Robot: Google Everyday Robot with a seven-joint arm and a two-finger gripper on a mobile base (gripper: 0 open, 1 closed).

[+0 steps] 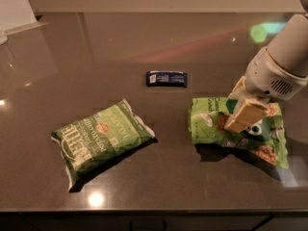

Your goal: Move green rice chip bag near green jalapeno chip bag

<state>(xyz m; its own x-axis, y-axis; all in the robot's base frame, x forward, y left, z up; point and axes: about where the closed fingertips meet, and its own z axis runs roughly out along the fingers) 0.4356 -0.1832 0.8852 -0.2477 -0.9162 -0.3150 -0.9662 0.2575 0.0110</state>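
The green rice chip bag (208, 123) is bright light green and lies at the right of the dark counter. Its left end is raised a little, with a shadow under it. My gripper (243, 116) comes down from the upper right and is shut on the bag's middle. One beige finger (246, 113) shows on top of the bag. The green jalapeno chip bag (103, 138) is olive green with white "Kettle" lettering. It lies at the left front of the counter, well apart from the rice bag.
A small dark blue wrapped bar (166, 78) lies on the counter (96, 47) behind the gap between the two bags. The counter's front edge runs along the bottom of the view. A white object stands at the far left corner (14, 8).
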